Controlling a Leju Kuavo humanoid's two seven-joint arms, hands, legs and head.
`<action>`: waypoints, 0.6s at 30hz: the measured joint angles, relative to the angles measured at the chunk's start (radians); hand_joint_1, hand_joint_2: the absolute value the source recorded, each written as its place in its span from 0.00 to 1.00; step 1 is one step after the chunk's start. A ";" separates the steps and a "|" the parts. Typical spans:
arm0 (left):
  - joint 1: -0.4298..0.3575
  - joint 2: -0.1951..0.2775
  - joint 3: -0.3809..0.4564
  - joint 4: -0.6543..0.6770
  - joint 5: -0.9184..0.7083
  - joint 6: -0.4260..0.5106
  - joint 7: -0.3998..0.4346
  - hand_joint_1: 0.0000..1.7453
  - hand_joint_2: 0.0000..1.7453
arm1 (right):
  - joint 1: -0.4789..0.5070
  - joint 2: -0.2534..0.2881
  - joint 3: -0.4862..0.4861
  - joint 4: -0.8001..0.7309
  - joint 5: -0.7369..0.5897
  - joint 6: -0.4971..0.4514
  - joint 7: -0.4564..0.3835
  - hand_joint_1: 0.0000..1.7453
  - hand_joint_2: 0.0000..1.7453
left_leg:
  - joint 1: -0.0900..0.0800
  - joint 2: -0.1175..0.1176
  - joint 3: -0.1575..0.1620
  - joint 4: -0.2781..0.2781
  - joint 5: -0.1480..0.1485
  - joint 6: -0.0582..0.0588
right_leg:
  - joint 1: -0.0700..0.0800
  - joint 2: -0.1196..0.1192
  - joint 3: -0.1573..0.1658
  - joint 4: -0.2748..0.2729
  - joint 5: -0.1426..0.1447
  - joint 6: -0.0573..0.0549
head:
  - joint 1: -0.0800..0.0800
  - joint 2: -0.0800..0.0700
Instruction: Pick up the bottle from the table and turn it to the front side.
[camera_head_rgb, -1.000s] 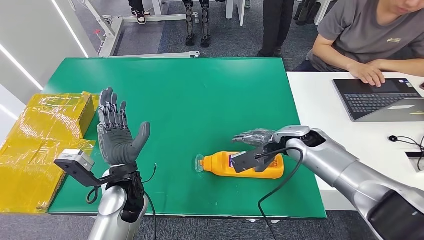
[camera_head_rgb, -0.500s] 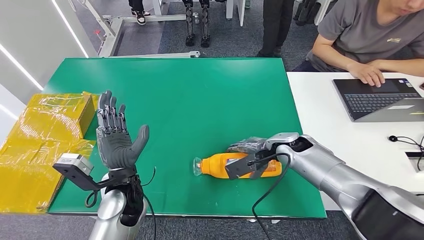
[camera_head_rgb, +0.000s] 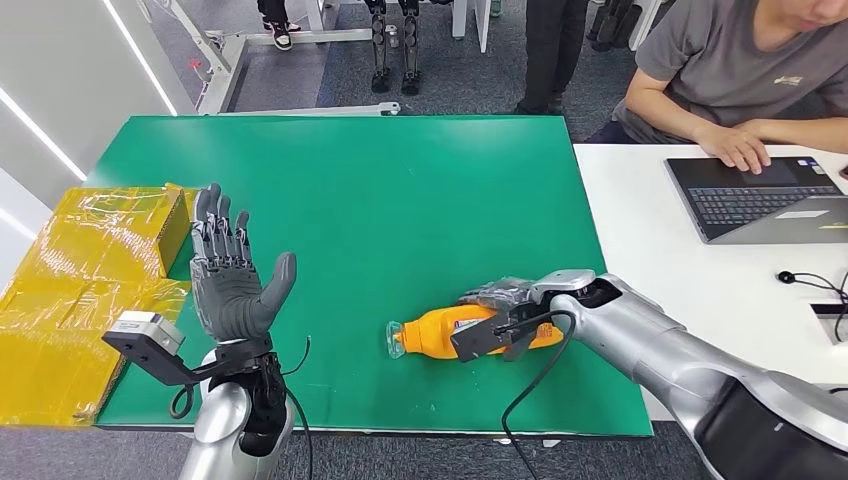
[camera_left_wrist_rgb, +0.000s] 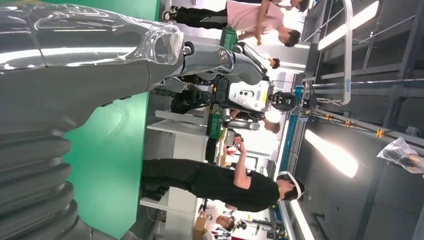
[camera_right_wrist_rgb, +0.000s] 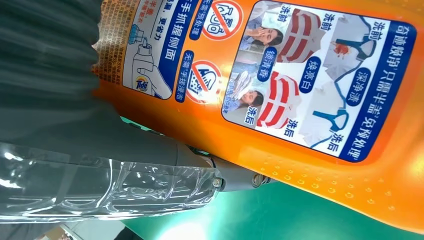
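Green tabletop (camera_head_rgb: 400, 190) at centre frame — right hand (camera_head_rgb: 505, 305) open over the orange bottle (camera_head_rgb: 440, 330) lying sideways; left hand (camera_head_rgb: 228, 275), lower left, spread and released.

A green table (camera_head_rgb: 380, 190) stands on grey floor (camera_head_rgb: 290, 75); a white desk (camera_head_rgb: 660, 230) adjoins it, yellow boxes (camera_head_rgb: 90, 270) opposite.

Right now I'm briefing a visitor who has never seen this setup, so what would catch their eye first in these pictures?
The orange detergent bottle stands out: it lies on its side near the front edge of the green table, with the right robot hand open over it. To the left, the left robot hand is raised, palm open with fingers spread and holding nothing, beside yellow wrapped boxes.
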 joint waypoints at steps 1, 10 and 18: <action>0.000 0.000 0.000 0.000 0.000 0.000 0.000 0.00 1.00 | 0.000 0.000 0.001 0.002 0.001 -0.002 0.000 0.00 1.00 | 0.000 0.000 0.000 0.000 0.000 0.000 | 0.000 0.000 0.000 0.000 0.000 0.000 | 0.000 0.000; 0.001 0.000 0.009 0.000 -0.003 -0.001 0.000 0.00 1.00 | 0.002 0.004 0.011 0.019 0.052 -0.078 0.021 0.00 1.00 | 0.000 0.000 0.000 0.000 0.000 0.000 | 0.000 0.000 0.000 0.000 0.000 0.000 | 0.000 0.000; 0.005 0.000 0.010 -0.003 -0.003 0.010 0.000 0.00 1.00 | 0.019 0.004 0.006 0.021 0.123 -0.216 0.087 0.00 1.00 | 0.000 0.000 0.000 0.000 0.000 0.000 | 0.000 0.000 0.000 0.000 0.000 0.000 | 0.000 0.000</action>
